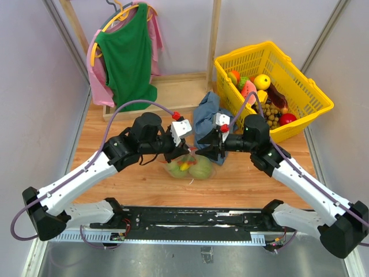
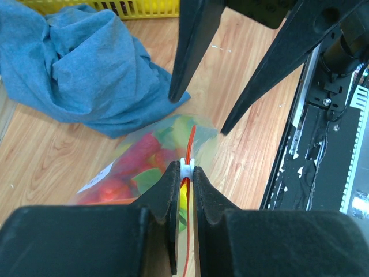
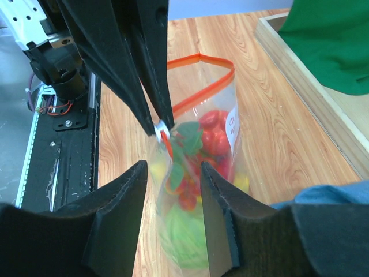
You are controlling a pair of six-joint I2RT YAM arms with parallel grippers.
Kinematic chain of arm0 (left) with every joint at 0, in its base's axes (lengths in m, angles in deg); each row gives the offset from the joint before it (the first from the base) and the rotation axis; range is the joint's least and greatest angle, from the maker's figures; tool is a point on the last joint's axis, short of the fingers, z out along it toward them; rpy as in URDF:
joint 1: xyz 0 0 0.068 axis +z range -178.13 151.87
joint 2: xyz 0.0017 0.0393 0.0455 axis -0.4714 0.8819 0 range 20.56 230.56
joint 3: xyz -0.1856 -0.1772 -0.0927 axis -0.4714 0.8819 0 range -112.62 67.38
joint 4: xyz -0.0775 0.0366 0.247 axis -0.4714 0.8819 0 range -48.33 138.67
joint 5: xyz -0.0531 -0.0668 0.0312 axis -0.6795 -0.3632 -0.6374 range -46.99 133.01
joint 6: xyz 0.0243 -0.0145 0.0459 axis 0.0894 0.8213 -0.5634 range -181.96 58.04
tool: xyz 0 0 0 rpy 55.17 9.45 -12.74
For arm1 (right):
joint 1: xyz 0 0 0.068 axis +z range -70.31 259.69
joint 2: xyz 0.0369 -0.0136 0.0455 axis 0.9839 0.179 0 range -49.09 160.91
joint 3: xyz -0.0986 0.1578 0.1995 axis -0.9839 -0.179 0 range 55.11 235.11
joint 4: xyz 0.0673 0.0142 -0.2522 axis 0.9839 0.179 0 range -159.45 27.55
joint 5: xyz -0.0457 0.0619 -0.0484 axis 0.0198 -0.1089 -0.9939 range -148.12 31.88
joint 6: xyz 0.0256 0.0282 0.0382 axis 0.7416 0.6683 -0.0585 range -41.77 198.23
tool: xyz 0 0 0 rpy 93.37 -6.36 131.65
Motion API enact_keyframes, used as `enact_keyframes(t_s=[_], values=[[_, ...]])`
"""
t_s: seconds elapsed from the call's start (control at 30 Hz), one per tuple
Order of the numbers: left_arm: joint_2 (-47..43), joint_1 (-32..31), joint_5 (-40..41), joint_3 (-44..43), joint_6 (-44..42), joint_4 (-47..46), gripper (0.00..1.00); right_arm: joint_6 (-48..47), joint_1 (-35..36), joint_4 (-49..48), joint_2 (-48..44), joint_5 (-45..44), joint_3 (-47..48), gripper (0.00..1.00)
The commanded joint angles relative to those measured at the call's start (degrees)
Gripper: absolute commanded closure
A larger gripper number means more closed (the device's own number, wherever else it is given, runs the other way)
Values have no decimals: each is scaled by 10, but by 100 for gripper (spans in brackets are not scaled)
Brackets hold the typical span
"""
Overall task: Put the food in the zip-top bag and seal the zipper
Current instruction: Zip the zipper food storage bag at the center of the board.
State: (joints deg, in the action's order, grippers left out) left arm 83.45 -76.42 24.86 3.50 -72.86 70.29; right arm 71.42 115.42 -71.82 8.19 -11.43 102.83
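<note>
Risk 1: the clear thin plastic zip-top bag [image 1: 190, 167] is light, and only one gripper grips it. A pull along the edge could drag the whole bag rather than close it.
Risk 2: the mouth looks unsealed, with the strip gaping in a loop at its far end. If the bag tips, the toy food [image 3: 210, 135] could roll out.
Risk 3: if the right jaws close where they stand, they could pinch film at the mouth as well as the strip.
Left arm: reaches from 7 o'clock to the table centre, forearm low, wrist turned inward.
Left gripper [image 2: 184, 170]: clenched on the thin red-orange zipper strip [image 2: 192, 138], at a small white piece on it.
Right arm: reaches in from 5 o'clock and faces the left arm.
Right gripper [image 3: 173, 167]: released, jaws apart and straddling the edge of the bag's mouth. Can't tell if the pads touch the film.
Bag: on the wooden table [image 1: 127, 184] at centre, between both grippers, packed with red, green and yellow pieces.
Beyond, 12 o'clock: crumpled blue-grey cloth [image 1: 206, 118], just behind the bag.
Beyond, 2 o'clock: yellow plastic lattice basket [image 1: 305, 95], more toy fruit inside.
Far, 11 o'clock: green shirt [image 1: 127, 55] on a hanger.
</note>
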Motion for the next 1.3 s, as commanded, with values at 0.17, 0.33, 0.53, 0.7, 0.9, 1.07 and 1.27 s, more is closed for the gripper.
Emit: enact_keyframes(t_s=[0.17, 0.33, 0.53, 0.7, 0.9, 1.07, 1.27], values=[[10, 0, -30, -12, -5, -27, 93, -34, 25, -18, 65, 35, 51, 67], [14, 0, -30, -12, -8, -28, 94, -58, 25, 21, 67, 33, 48, 79], [15, 0, -32, -11, -8, -27, 94, -87, 26, 63, 59, 41, 48, 81], [14, 0, -43, -11, -7, -32, 94, -86, 25, 58, 63, 48, 52, 91], [15, 0, -30, -10, -7, -23, 94, -55, 26, 21, 44, 27, 35, 99], [7, 0, 14, -11, -4, -13, 93, -39, 23, 31, 13, -47, 28, 99], [21, 1, 37, -26, -4, 6, 93, -26, 11, 29, -10, -67, 16, 99]])
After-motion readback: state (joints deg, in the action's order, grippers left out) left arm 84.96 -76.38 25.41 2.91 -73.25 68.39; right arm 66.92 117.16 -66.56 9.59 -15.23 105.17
